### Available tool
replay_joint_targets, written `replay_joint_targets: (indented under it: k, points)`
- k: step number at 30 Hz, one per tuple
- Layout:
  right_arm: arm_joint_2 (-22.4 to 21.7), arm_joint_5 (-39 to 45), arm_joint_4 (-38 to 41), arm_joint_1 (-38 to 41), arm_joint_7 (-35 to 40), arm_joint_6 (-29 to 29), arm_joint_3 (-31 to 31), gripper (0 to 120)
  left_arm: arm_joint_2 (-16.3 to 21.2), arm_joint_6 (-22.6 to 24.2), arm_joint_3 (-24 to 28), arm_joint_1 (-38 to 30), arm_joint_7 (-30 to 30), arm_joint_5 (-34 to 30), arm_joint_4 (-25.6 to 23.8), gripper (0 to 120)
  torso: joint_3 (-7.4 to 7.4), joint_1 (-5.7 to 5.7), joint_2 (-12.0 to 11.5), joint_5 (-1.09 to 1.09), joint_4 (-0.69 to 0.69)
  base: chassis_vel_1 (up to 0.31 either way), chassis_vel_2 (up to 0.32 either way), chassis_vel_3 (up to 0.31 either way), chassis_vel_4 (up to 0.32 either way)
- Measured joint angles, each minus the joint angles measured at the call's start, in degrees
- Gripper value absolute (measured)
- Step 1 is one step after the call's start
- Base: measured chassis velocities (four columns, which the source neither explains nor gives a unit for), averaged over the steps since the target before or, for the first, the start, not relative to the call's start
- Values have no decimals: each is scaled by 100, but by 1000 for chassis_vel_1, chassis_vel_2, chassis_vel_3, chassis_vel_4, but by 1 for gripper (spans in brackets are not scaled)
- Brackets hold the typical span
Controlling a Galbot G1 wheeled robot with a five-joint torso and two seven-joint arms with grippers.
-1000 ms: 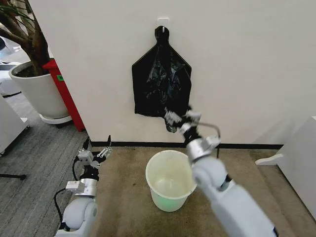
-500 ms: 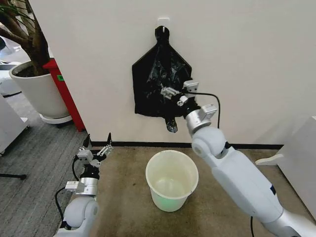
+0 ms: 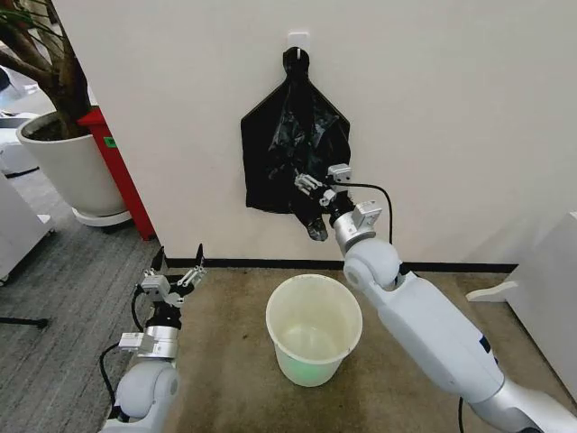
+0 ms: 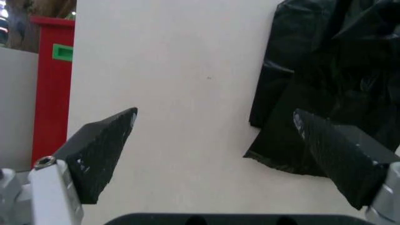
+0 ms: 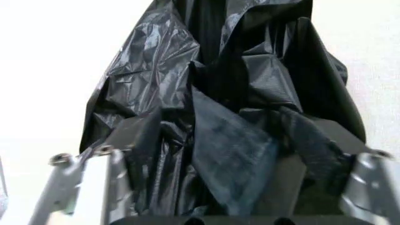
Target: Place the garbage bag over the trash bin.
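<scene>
A flat black sheaf (image 3: 293, 149) of glossy film hangs by its knotted top from a wall hook. I cannot tell a single garbage bag apart from it. A loose fold of black film (image 3: 313, 225) dangles below the sheaf's lower edge. My right gripper (image 3: 317, 185) is raised against the lower middle of the sheaf. It is partly open, its fingers (image 5: 140, 140) closing with a crumpled fold of film (image 5: 228, 140) between them. The trash bin (image 3: 311, 365), a cream-white bucket, stands on the carpet below. My left gripper (image 3: 177, 267) is parked low at the left, open and holding nothing (image 4: 216, 136).
A large white planter (image 3: 72, 171) with a tree stands at the far left beside a red panel (image 3: 117, 167). White furniture (image 3: 550, 289) stands at the right edge. Brown carpet (image 3: 225, 361) lies around the bucket.
My right arm has moved a little at the hanging black sheaf and settled against its lower middle. The left arm has not moved.
</scene>
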Motion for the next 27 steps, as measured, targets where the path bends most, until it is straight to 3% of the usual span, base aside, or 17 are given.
replay_joint_targets:
  k: [9, 11, 14, 19, 27]
  points:
    - [-15, 4, -23, -28, -13, 31, 49, 36, -7, -19, -17, -10, -3, 10, 64, 99, 0, 0, 0, 0, 0, 0, 0, 0, 0]
    - [-14, 11, -23, -44, -17, 48, 56, 23, -8, -23, -20, -16, -4, 10, 69, 99, 0, 0, 0, 0, 0, 0, 0, 0, 0]
    - [-9, 20, -23, -57, -18, 55, 58, 18, -7, -23, -21, -25, -6, 8, 69, 99, 0, 0, 0, 0, 0, 0, 0, 0, 0]
    - [13, 45, -22, -73, -19, 68, 61, 0, 19, -23, -29, -58, -15, -18, 52, 99, 0, 0, 0, 0, 0, 0, 0, 0, 0]
    - [37, 103, 45, -67, -5, 66, 94, 0, 149, 31, 30, -115, -22, -234, -165, 99, 0, 0, 0, -1, 1, 0, 0, 0, 0]
